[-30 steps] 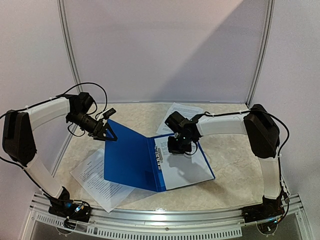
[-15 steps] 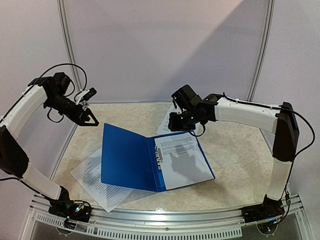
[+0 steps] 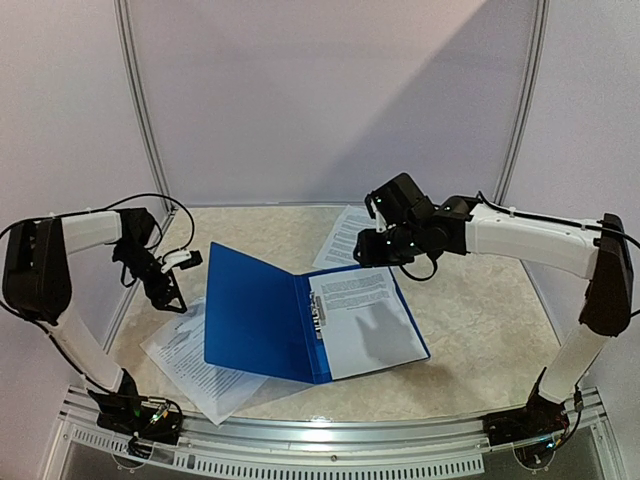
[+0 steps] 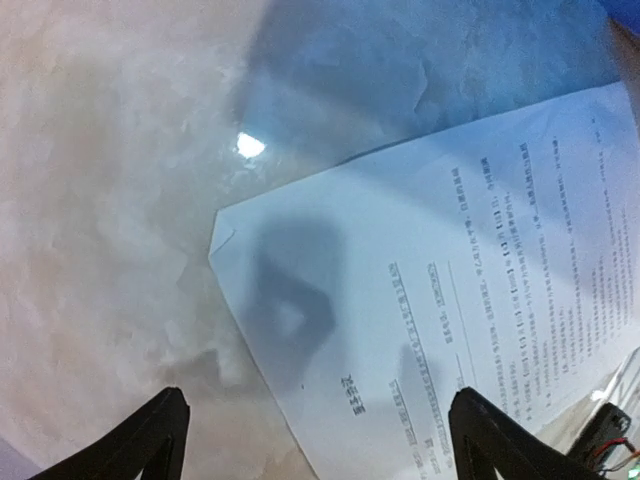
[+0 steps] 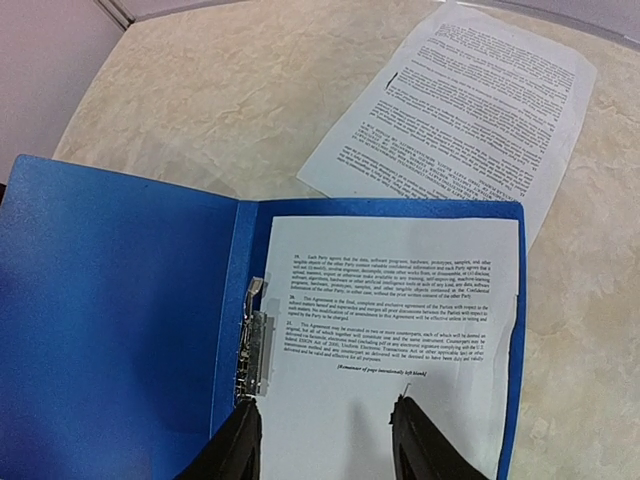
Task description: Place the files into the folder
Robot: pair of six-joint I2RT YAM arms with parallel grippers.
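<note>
- Centre of the marbled beige worktop (image 3: pixel 470 320): thin dark-blue plastic folder (image 3: pixel 250 310) lies open, left cover tilted up, metal clip (image 3: pixel 320 315) along the spine.
- On the folder's right half, one white printed paper sheet (image 3: pixel 365 320) lies flat, just beside the metal clip; can't tell if it is clipped.
- Behind the folder, the far sheet (image 3: pixel 350 228), same white printed kind, lies on the worktop, outside the folder.
- At near left, the near-left sheet (image 3: pixel 190 365) also lies on the worktop, its right part tucked under the raised cover, so not filed.
- Over that sheet's corner, left of the folder, the left fingers (image 4: pixel 150 445) are spread wide, holding nothing.
- Above the filed sheet, the right fingers (image 5: pixel 235 450) stand partly apart with nothing between them.
- Progress, as a judgement: roughly a third done. Two sheets remain to go in, then likely the cover to close.
</note>
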